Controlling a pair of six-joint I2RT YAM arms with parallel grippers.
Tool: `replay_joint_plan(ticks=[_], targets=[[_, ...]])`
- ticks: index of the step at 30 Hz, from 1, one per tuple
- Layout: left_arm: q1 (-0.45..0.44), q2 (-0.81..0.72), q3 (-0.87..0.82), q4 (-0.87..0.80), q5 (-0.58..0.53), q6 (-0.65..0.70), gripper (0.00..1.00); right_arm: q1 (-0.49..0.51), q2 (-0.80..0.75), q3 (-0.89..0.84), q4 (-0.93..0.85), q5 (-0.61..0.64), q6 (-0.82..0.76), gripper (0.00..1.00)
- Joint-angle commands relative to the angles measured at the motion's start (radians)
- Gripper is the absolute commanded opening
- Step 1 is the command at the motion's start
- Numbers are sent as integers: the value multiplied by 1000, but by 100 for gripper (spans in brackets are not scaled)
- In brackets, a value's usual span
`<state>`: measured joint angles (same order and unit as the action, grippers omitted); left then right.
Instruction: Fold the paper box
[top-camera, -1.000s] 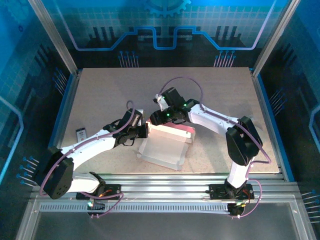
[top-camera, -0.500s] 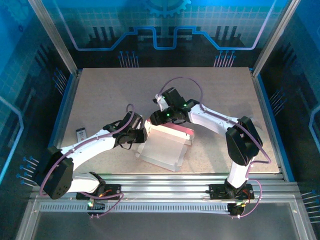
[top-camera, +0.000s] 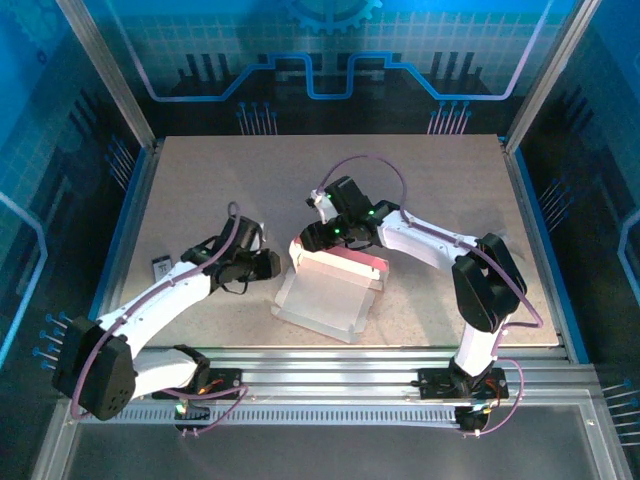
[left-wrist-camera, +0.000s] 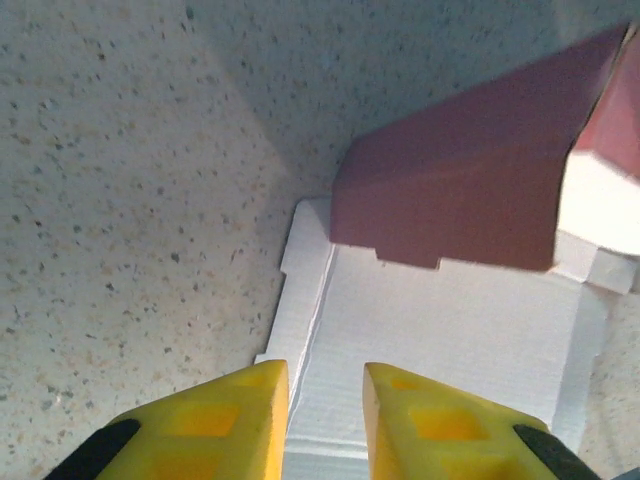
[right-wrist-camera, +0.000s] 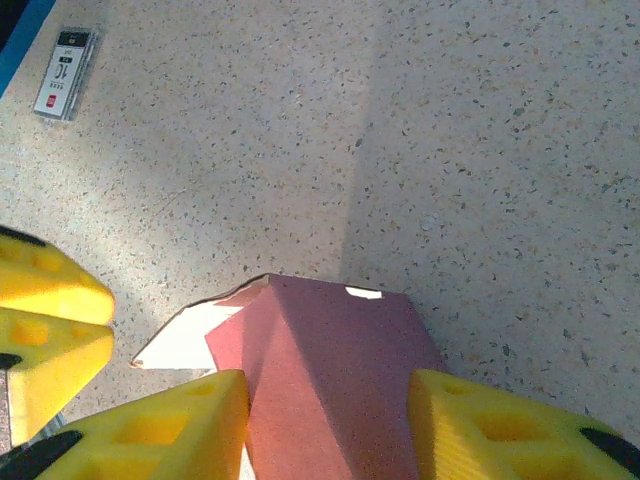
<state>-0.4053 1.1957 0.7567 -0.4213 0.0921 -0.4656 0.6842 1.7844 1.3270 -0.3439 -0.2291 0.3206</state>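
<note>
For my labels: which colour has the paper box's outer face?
The paper box is pink outside; left wrist view shows best.

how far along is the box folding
Done: one pink panel of the paper box stands raised. In hand: the right gripper straddles that panel, while the left gripper hovers beside the box, holding nothing. Left: the white side flap lies flat, so the box is not closed.

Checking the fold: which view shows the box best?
Top external: the whole box, open, pink flap raised. Left wrist shows part of its white inside and a flap; right wrist, a pink flap between the right pincer's fingers.
</note>
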Motion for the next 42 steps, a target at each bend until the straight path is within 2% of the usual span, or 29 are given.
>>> replay_joint_plan(ticks=[1, 5, 9, 21, 42], targets=[[10, 6, -32, 96, 52, 59, 29, -9, -5, -19, -18, -32, -1, 47], [9, 58, -38, 195, 93, 106, 33, -15, 0, -11, -23, -51, 5, 46], [10, 88, -67, 295, 80, 140, 34, -21, 6, -7, -20, -74, 16, 46], [6, 166, -79, 467, 134, 195, 40, -40, 36, 1, -13, -142, 35, 45], [-41, 286, -31, 601, 108, 300, 44, -135, 73, -26, 85, -366, 125, 42]])
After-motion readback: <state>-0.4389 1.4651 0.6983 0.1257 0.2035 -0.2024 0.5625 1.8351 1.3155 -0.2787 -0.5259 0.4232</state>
